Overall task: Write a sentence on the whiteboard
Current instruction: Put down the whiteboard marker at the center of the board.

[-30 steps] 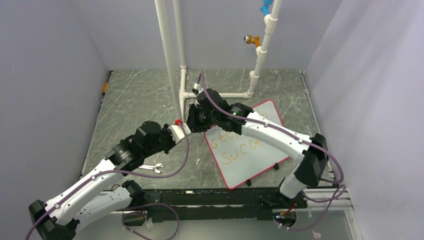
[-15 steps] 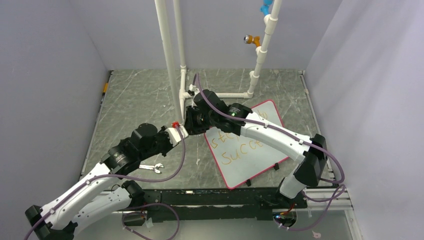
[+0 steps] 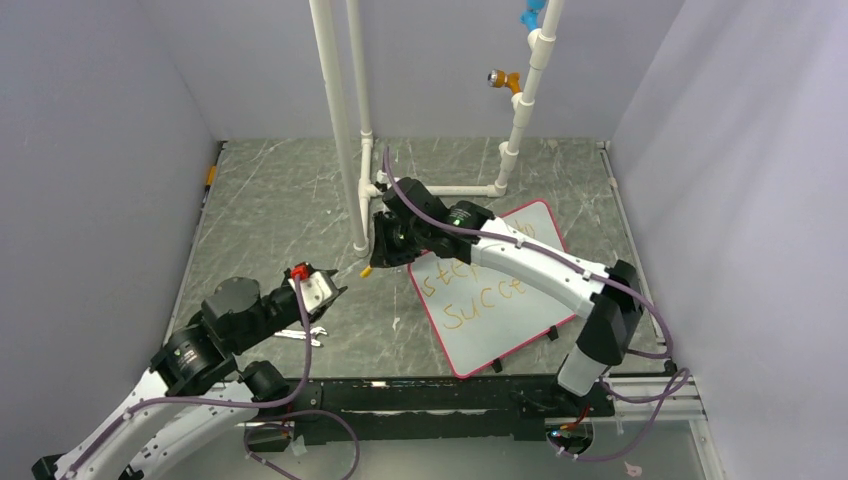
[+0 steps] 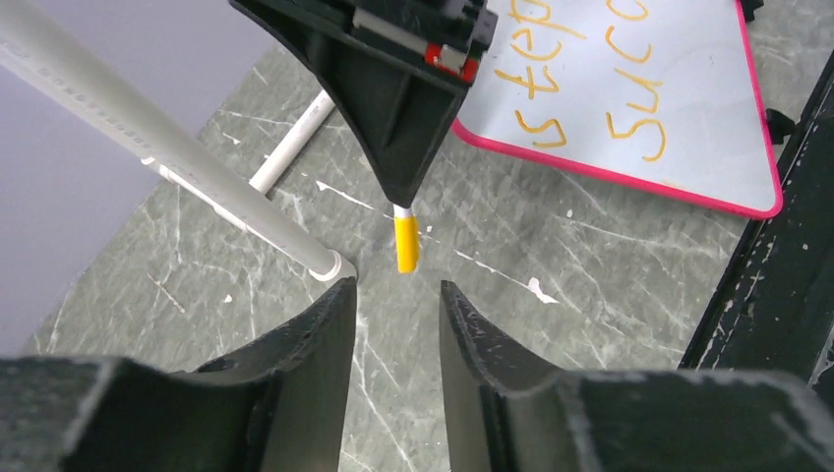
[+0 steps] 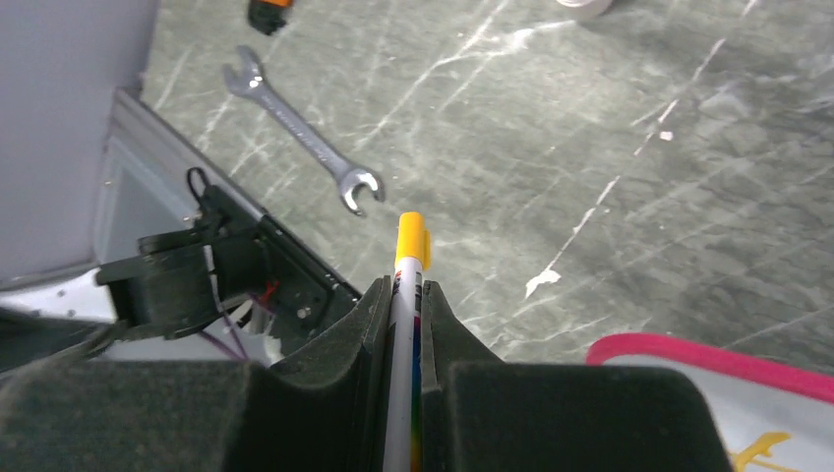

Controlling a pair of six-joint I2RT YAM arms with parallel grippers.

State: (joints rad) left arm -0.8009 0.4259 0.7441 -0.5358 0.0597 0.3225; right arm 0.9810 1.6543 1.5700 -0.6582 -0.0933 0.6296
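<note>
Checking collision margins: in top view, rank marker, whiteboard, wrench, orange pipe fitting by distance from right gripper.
1. marker, clamped in the right gripper
2. whiteboard, beside it, right
3. wrench, near left
4. orange pipe fitting, far back right

From above, the right arm [image 3: 530, 262] covers the far-left corner of the flat white board with a red-pink rim [image 3: 505, 330] and the upper line of orange-yellow handwriting [image 3: 483, 297] past its first letters. The white marker with a yellow cap [image 5: 409, 258] is mostly hidden below that cap inside the right gripper [image 5: 405, 290].
</note>
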